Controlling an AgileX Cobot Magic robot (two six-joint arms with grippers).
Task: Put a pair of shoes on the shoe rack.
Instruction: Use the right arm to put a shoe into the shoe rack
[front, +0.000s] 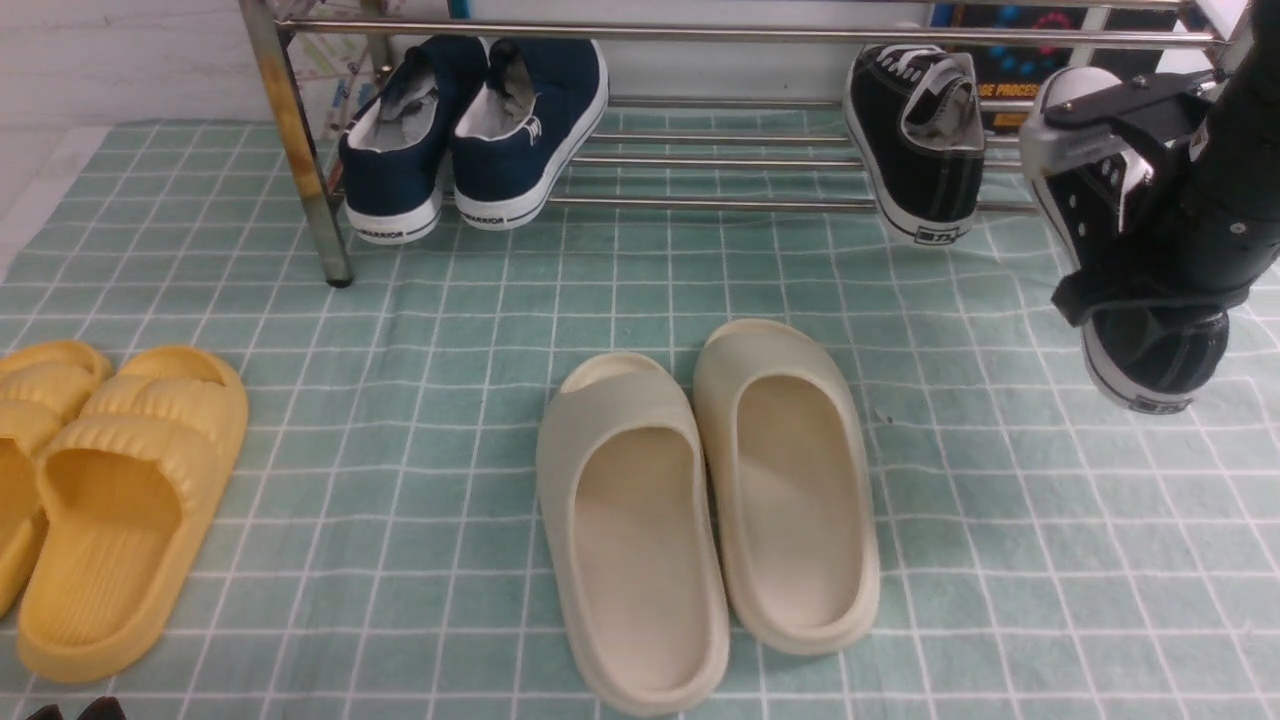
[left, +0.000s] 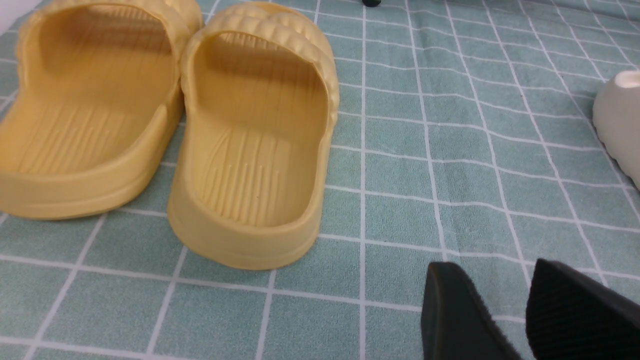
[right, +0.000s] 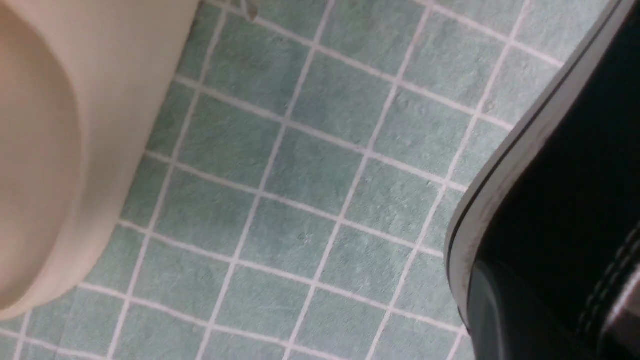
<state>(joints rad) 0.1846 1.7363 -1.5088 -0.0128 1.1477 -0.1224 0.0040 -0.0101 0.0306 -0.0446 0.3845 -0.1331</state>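
The right pincer (front: 1165, 215) is clenched on one black sneaker (front: 1160, 360), held above the surface (front: 450, 480) at the shoe rack's (front: 300, 150) right end. It should probably go in level, just right of its mate (front: 925, 140). The rack's low shelf holds that mate and, far left, navy sneakers (front: 470, 130); the left pincer (left: 495, 280) is released.

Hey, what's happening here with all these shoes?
The robot is putting black sneakers on the chrome shoe rack. One black sneaker already sits on its lower bars. The right pincer is shut on the other sneaker, holding it near the rack's right end. The left pincer is open beside the yellow slides. Cream slides lie on the checked cloth.
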